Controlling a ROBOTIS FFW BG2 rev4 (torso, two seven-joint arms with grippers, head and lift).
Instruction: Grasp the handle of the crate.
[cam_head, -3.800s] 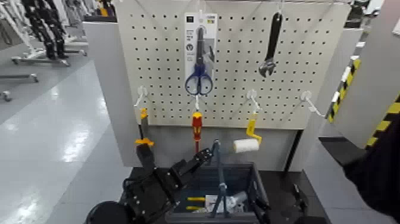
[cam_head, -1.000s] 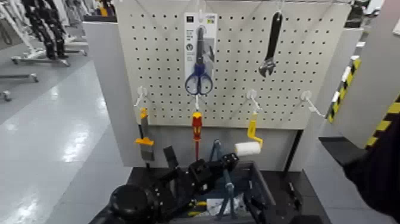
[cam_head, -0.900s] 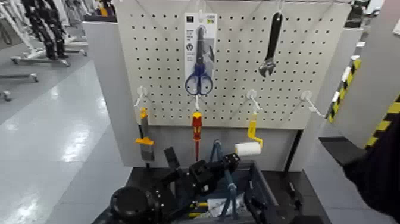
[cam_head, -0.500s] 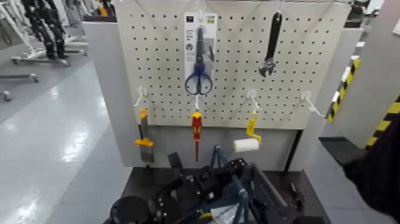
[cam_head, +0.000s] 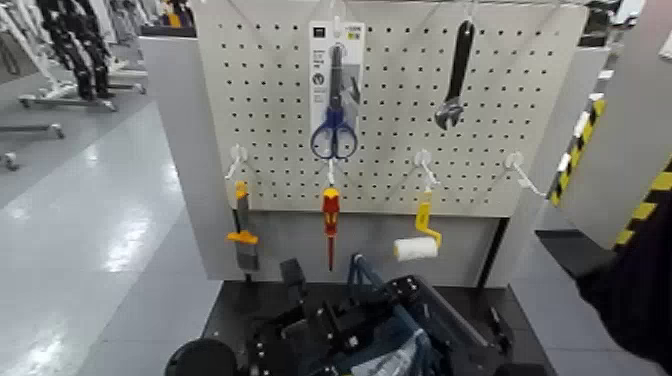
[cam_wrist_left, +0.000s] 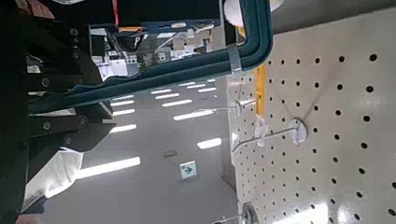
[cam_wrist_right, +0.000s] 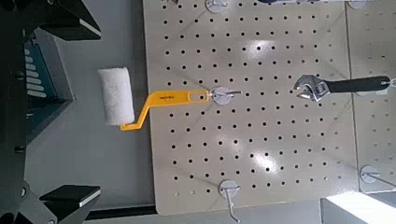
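The dark blue-grey crate (cam_head: 445, 332) sits tilted at the bottom of the head view, below the pegboard. Its slim arched handle (cam_head: 370, 280) rises from it toward the pegboard. My left gripper (cam_head: 345, 318) is at the handle's middle. In the left wrist view the handle (cam_wrist_left: 187, 70) runs between the dark fingers (cam_wrist_left: 70, 135) of the left gripper (cam_wrist_left: 65, 98), which are shut on it. My right gripper (cam_wrist_right: 70, 107) is open and empty beside the crate's slatted wall (cam_wrist_right: 42, 79), facing the pegboard.
The white pegboard (cam_head: 400, 120) stands right behind the crate. It holds blue scissors (cam_head: 334, 130), a black wrench (cam_head: 455, 75), a red-and-yellow screwdriver (cam_head: 330, 220), a paint roller (cam_head: 415, 246) and a scraper (cam_head: 242, 235). A yellow-black striped post (cam_head: 640, 215) is at right.
My left gripper has moved right onto the handle and shut on it. The handle and crate have shifted right and tilted up.
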